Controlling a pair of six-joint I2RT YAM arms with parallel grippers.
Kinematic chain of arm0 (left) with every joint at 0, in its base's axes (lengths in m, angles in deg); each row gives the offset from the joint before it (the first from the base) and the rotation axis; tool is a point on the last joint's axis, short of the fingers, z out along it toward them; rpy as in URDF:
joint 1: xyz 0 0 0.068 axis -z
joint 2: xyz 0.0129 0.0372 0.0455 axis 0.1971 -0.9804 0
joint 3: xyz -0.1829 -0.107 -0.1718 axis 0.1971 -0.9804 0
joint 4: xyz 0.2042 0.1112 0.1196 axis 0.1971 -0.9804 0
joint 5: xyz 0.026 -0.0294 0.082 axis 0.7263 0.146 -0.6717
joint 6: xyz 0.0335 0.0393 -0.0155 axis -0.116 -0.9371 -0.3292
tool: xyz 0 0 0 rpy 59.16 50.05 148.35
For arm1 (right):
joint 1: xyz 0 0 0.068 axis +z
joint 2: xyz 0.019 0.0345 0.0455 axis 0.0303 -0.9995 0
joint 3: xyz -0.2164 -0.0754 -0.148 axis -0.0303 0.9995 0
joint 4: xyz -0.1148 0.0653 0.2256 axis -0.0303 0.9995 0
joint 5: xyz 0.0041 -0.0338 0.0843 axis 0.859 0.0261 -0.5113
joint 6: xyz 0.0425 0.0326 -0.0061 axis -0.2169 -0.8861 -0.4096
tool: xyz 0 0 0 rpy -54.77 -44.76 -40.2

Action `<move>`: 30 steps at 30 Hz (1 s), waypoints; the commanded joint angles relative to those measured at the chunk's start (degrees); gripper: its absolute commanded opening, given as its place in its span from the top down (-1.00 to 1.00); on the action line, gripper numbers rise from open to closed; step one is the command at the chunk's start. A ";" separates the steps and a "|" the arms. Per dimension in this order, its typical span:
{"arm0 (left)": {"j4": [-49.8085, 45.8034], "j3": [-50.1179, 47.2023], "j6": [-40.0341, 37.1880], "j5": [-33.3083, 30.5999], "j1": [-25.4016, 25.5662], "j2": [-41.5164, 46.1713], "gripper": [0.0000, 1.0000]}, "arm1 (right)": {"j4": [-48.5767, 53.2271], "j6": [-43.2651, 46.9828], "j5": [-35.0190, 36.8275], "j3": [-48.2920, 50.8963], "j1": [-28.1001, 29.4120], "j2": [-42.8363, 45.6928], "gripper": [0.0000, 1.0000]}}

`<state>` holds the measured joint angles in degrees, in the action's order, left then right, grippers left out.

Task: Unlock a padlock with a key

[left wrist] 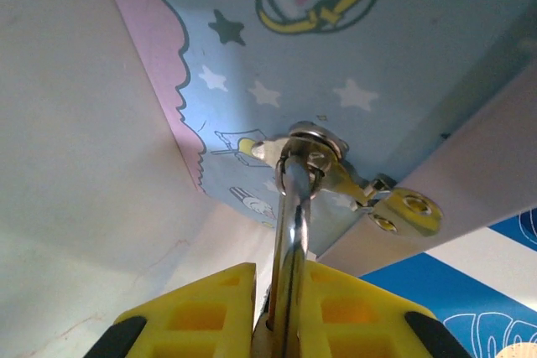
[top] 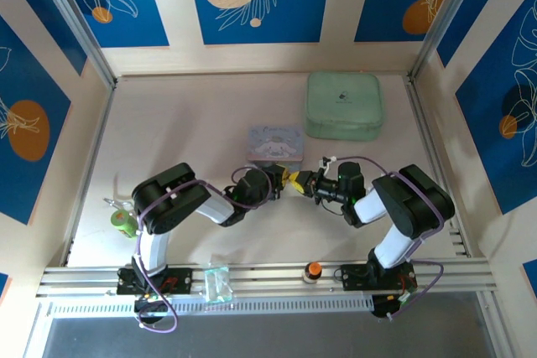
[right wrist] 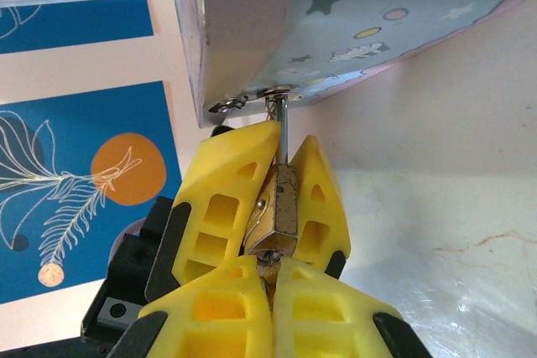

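- The left pincer (left wrist: 281,287) is closed to a narrow gap on the padlock (right wrist: 284,203). Its yellow fingers (right wrist: 231,161) press the brass body from both sides.
- The thin silver shackle (left wrist: 289,224) rises from between that pincer's tips. It passes through the metal hasp (left wrist: 319,153) on the edge of the blue cartoon tin (left wrist: 403,56), just beyond the tips.
- The right pincer (right wrist: 270,272) is closed to a narrow gap, its tips slightly apart. It sits nose to nose with the left pincer, right at the end of the padlock's body away from the shackle.
- The key cannot be made out. Anything pinched between the right pincer's tips is hidden by the yellow fingers, and so is the padlock's end face.
- In the left wrist view, the padlock's body is hidden between that pincer's fingers at the bottom edge.
- From above, both pincers meet low over the counter (top: 185,132), just in front of the tin. The padlock between them is too small to read there.
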<state>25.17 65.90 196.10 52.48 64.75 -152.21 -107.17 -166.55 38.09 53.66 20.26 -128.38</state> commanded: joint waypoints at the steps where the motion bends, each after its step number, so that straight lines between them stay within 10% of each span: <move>1: 5.43 2.88 -3.29 6.81 1.63 2.04 1.00 | 19.56 4.80 5.48 -2.35 1.54 2.19 1.00; 10: -1.26 6.03 -6.18 10.76 1.72 2.99 1.00 | 41.37 13.59 8.14 -8.54 1.84 12.90 0.90; 19: -4.57 1.67 -7.50 6.60 0.89 3.74 1.00 | 48.19 19.23 5.16 -6.95 -1.82 17.89 0.33; 27: -21.03 3.62 -16.69 7.47 -0.04 7.65 1.00 | 68.09 39.38 14.41 -10.79 -1.21 33.70 0.14; 29: -25.11 4.19 -18.68 7.58 -0.12 8.57 1.00 | 71.32 45.46 20.00 -11.78 0.69 37.25 -0.05; 30: -26.94 4.43 -19.52 7.65 -0.19 8.84 1.00 | 72.89 48.44 23.13 -12.37 1.97 38.71 -0.59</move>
<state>5.96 68.48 181.78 58.78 64.78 -145.77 -43.48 -131.49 52.21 43.91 19.95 -93.21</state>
